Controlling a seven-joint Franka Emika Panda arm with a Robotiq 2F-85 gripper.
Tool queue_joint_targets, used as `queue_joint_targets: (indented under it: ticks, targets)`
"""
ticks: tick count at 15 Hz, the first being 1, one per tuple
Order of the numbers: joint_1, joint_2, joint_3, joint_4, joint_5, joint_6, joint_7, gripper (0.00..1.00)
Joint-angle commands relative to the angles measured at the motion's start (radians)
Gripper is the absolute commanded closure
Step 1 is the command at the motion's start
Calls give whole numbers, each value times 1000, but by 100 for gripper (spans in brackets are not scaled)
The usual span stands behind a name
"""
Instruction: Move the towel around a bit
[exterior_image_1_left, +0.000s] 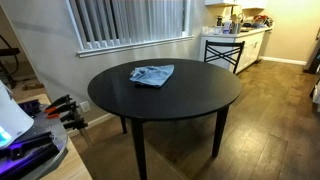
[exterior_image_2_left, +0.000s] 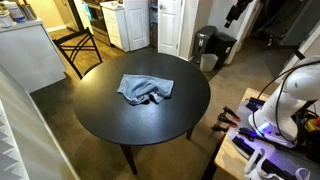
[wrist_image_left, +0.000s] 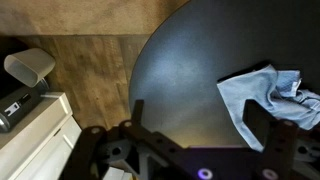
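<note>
A crumpled blue-grey towel (exterior_image_1_left: 152, 75) lies on the round black table (exterior_image_1_left: 165, 105), toward its far side. It also shows in an exterior view (exterior_image_2_left: 145, 90) near the table's (exterior_image_2_left: 110, 120) middle. In the wrist view the towel (wrist_image_left: 262, 92) lies at the right on the table (wrist_image_left: 185, 60). My gripper (wrist_image_left: 197, 118) is open and empty. It hovers well above the table near its edge, with its right finger in front of the towel's near corner. The gripper itself shows at the top edge of an exterior view; the white arm (exterior_image_2_left: 290, 95) does too.
A black chair (exterior_image_1_left: 222, 50) is beyond the table; it also shows in an exterior view (exterior_image_2_left: 80, 45). A grey trash bin (exterior_image_2_left: 205, 45) stands on the wood floor. A white cabinet (wrist_image_left: 35, 135) is beside the table. Clamps (exterior_image_1_left: 65, 108) hold the robot's bench.
</note>
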Motion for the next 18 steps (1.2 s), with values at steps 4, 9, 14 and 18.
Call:
queue_joint_targets:
  ticks: [4,9,14,18]
  targets:
    - [11,1,-8,2,-6,-4,6,0]
    - [11,1,-8,2,-6,-4,6,0]
    - [9,7,10,19,-22,-10,14,0]
    - [19,131,47,130,-50,30,27,0]
